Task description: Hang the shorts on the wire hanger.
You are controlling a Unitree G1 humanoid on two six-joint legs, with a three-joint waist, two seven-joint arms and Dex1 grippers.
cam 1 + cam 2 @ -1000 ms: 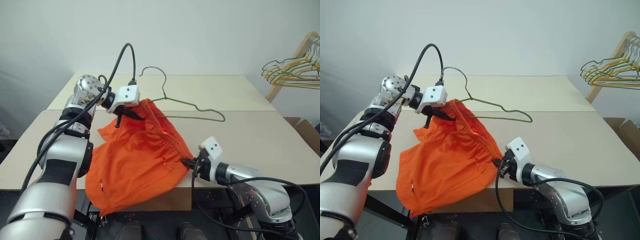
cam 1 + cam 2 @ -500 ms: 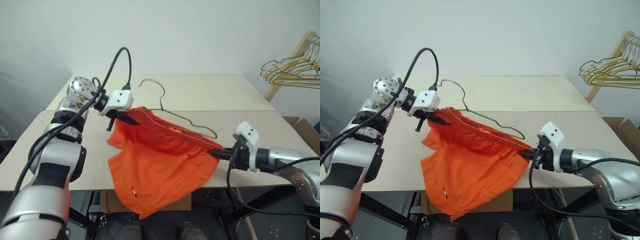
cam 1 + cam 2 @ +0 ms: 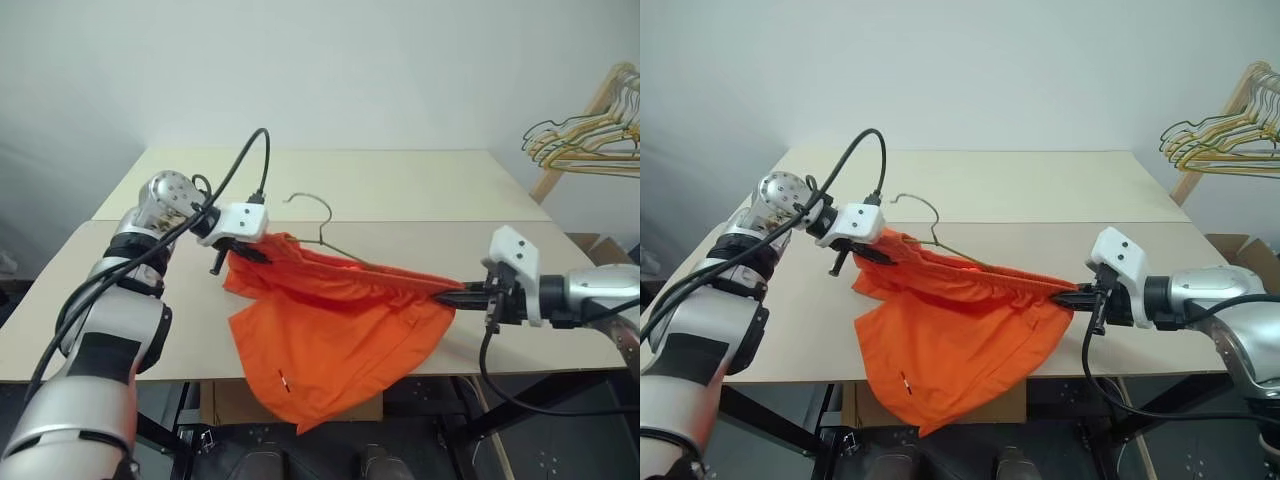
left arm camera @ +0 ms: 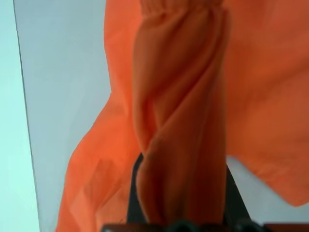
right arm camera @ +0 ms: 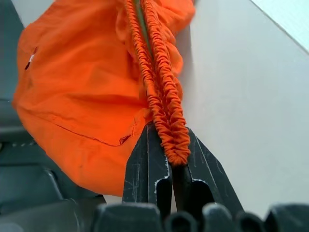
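The bright orange shorts point(image 3: 335, 325) hang stretched between my two grippers just above the table's front part, one leg drooping past the front edge. My left gripper point(image 3: 252, 253) is shut on the waistband's left end. My right gripper point(image 3: 447, 294) is shut on the gathered elastic at the right end; the right wrist view shows the bunched waistband point(image 5: 169, 126) pinched between the fingers point(image 5: 147, 166). The thin wire hanger point(image 3: 322, 232) is inside the shorts' waist opening, its hook showing and much of its frame hidden under the orange fabric.
Two beige tables point(image 3: 400, 180) stand pushed together, with a seam across the middle. A wooden rack with bunched yellow and green hangers point(image 3: 585, 140) stands at the far right. A cardboard box point(image 3: 350, 408) sits under the front edge.
My right gripper has swung up and out to the right, pulling the waistband taut. My left gripper has sunk a little toward the table. The shorts have gone from a crumpled heap to a stretched span.
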